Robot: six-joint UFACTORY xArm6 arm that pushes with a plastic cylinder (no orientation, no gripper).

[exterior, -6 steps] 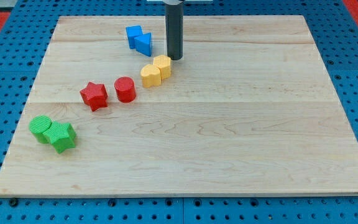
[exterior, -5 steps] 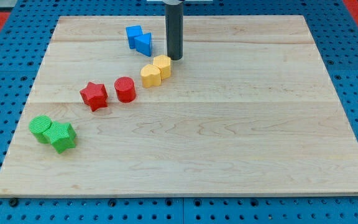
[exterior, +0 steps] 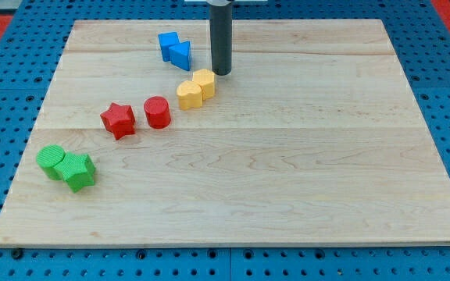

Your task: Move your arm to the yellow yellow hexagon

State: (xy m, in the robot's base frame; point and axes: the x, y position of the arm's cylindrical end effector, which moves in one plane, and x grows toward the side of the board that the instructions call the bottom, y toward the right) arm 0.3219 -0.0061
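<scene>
Yellow hexagon [exterior: 204, 82] sits on the far half of the wooden board [exterior: 287, 179], touching a yellow heart [exterior: 187, 94] at its near left. My tip [exterior: 221, 73] stands just beyond its far right edge, a bare rod grasping nothing.

My tip [exterior: 221, 74] has crept very slightly toward the view's right over the last half second, by a hair only. It now stands just above and to the right of the yellow hexagon [exterior: 204, 83], close beside its upper right edge; contact cannot be told.
</scene>
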